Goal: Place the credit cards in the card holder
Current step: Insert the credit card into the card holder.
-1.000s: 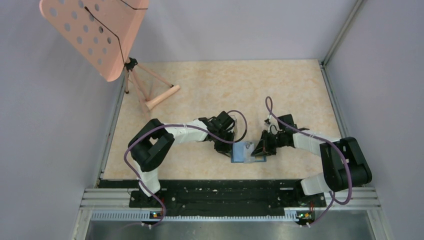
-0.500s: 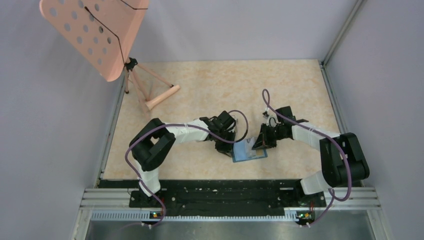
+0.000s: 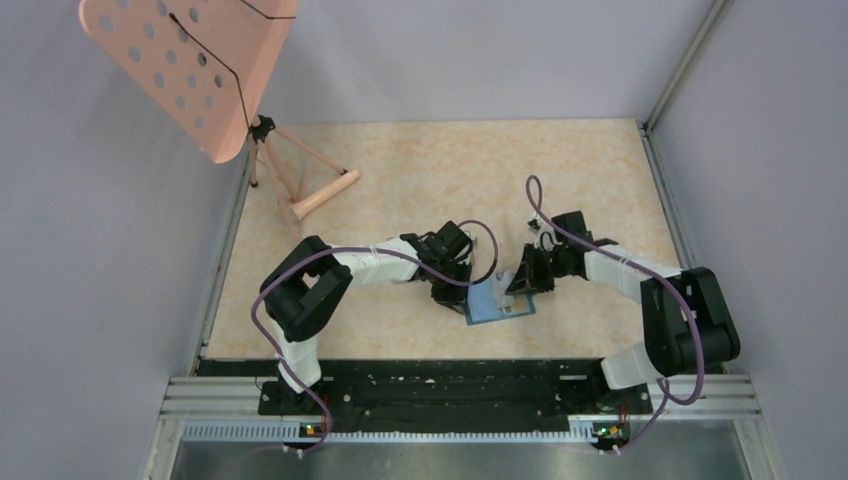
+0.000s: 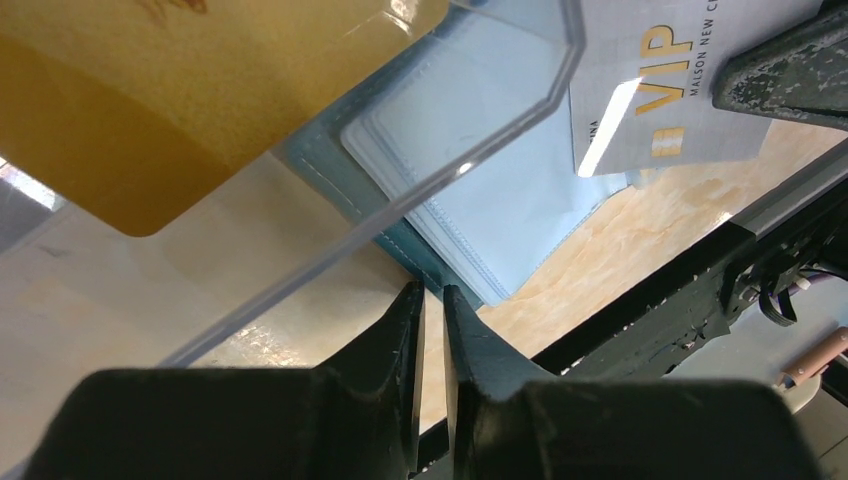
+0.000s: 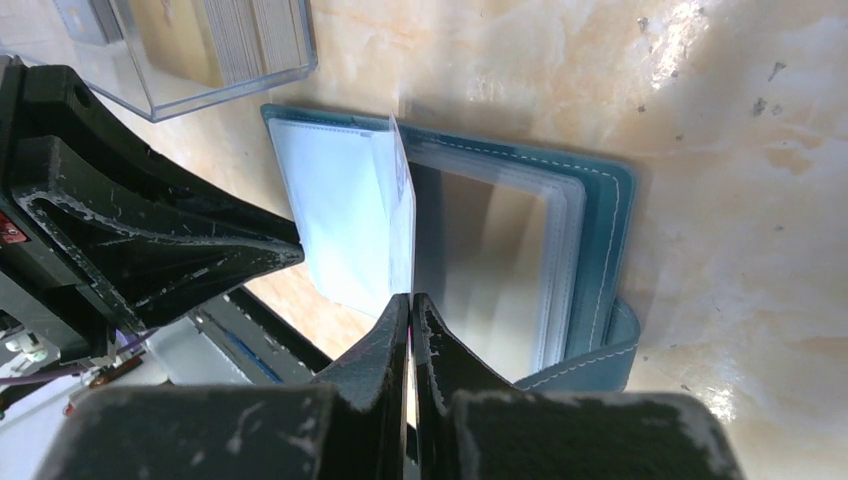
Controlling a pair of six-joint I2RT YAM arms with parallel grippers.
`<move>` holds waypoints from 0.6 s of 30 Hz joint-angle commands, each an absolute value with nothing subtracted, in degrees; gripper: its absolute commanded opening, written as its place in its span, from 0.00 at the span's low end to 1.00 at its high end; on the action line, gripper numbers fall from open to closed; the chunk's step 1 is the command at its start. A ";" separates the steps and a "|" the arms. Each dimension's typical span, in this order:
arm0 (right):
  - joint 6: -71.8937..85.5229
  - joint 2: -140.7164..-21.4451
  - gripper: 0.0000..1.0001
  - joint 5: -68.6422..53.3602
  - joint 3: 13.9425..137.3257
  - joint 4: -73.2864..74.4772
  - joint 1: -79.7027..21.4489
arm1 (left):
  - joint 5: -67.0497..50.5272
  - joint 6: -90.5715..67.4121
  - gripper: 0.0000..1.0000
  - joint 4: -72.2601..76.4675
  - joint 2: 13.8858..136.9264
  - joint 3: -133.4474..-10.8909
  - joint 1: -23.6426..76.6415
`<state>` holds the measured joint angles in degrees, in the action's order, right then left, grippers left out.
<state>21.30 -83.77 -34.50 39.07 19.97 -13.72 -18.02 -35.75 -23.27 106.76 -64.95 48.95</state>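
The teal card holder lies open on the table between my two grippers, its pale blue pockets facing up. My right gripper is shut on a white credit card printed "VIP". That card stands on edge over the middle pockets, with the teal cover to its right. My left gripper has its jaws nearly together, their tips pinching the holder's teal left edge. An orange-yellow credit card lies inside a clear plastic box beside the holder.
The clear box also holds a stack of cards on edge. A pink perforated stand on a tripod fills the back left corner. A black rail runs along the near table edge. Grey walls close in both sides.
My right gripper has shifted slightly toward the back with the white card. The card holder has turned a little with it. The left arm has stayed in place.
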 commanded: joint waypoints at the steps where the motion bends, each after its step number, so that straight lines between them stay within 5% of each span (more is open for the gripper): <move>1: 22.97 -81.22 0.00 -31.46 37.11 13.77 -13.49 | -17.72 -35.85 0.17 -24.71 110.09 -65.12 48.52; 18: 24.43 -80.49 0.00 -27.57 37.45 11.17 -12.33 | -18.03 -35.81 0.17 -24.58 110.42 -65.14 48.52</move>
<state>24.49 -81.76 -30.44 37.52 13.85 -13.19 -18.63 -35.59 -23.31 107.20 -65.47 48.95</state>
